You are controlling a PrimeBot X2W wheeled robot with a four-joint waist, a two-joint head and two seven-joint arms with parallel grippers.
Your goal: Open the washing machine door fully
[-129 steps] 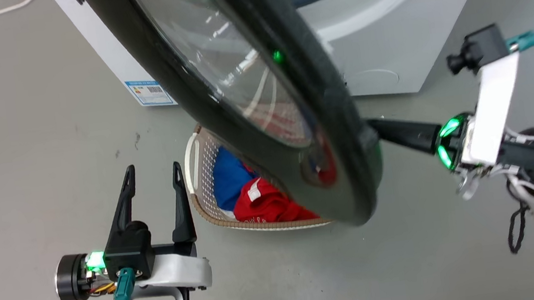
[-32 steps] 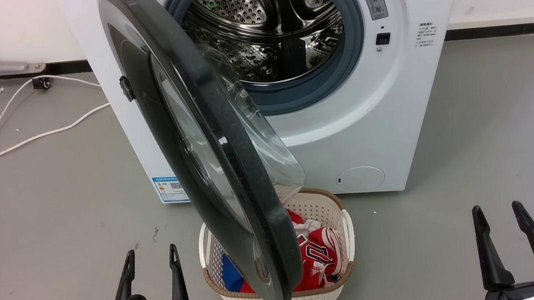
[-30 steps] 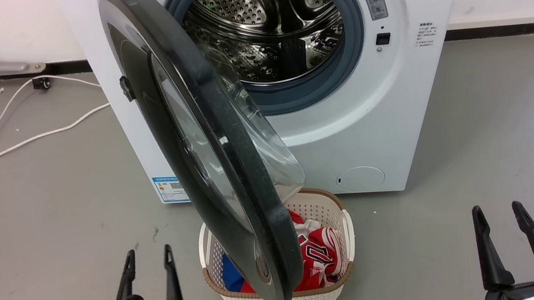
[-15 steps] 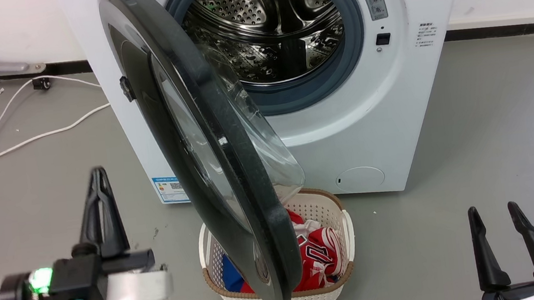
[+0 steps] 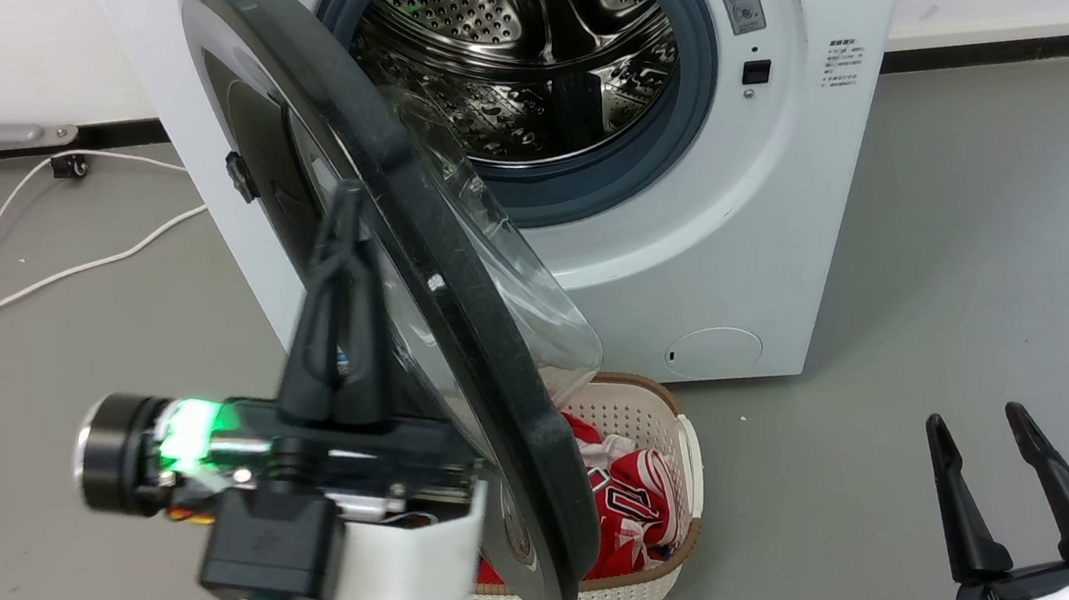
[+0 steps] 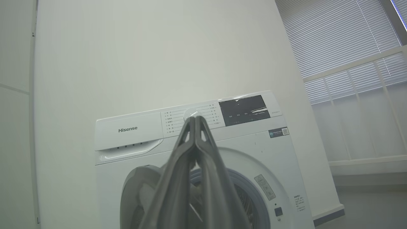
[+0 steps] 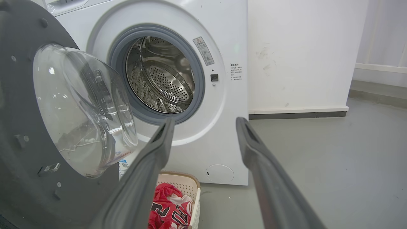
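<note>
The washing machine (image 5: 736, 217) is white, and its steel drum stands exposed. The washing machine door (image 5: 457, 329), black-rimmed with a clear glass bowl, hangs from the left hinge and juts out about square to the front. My left gripper (image 5: 344, 201) is shut with nothing in it, raised in front of the door's outer face; whether it touches is unclear. In the left wrist view the left gripper (image 6: 194, 118) points at the control panel of the washing machine (image 6: 127, 133), above the door (image 6: 136, 190). My right gripper (image 5: 973, 416) rests open at the lower right. The right gripper (image 7: 206, 121) faces the machine's front.
A white basket (image 5: 684, 444) with red and blue clothes stands on the floor under the door's free edge, also seen as the basket (image 7: 192, 187). A white cable (image 5: 40, 286) lies on the grey floor at the left. A wall runs behind the machine.
My left arm has risen from the bottom left and swung right, up to the door's outer face, with its fingers now shut. The right gripper has moved sideways and opened; the camera view changed a lot.
</note>
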